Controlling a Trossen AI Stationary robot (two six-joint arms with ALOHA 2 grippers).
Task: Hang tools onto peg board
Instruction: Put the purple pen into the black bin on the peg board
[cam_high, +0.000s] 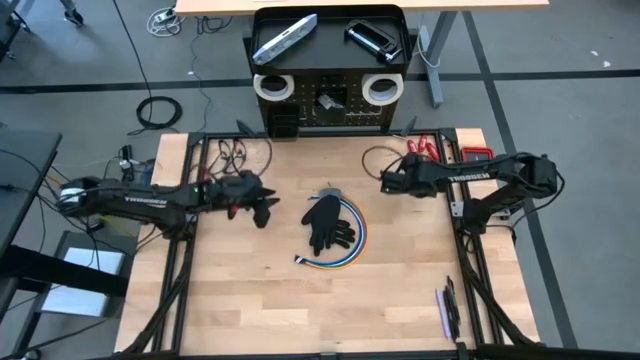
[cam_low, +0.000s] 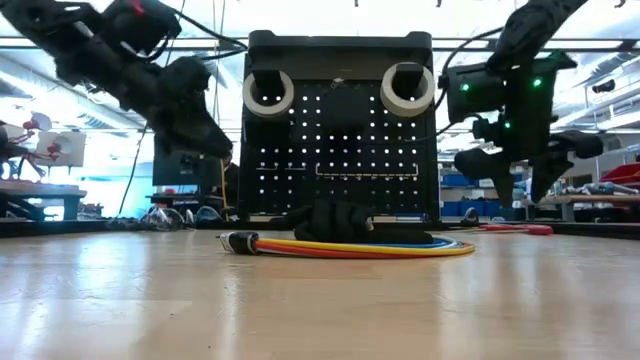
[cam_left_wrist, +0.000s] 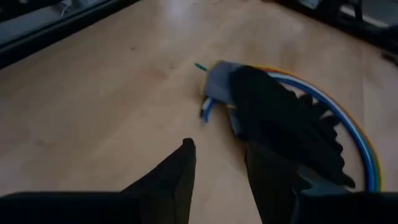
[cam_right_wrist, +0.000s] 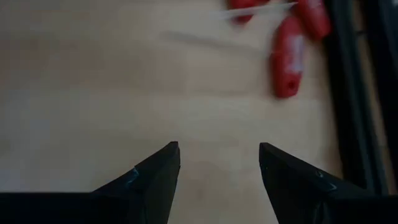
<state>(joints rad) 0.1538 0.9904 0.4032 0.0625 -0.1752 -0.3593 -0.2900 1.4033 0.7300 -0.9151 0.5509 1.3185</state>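
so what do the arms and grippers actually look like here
Both arms are dark, jointed, with white lettering along one link. The left gripper and right gripper each end in two tapered black fingers. The right arm shows small green lights in the low view.

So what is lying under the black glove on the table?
Under the glove lies a coil of coloured cable; its loop and one end show beside the glove. The part of the coil beneath the glove is covered, so anything else there cannot be seen.
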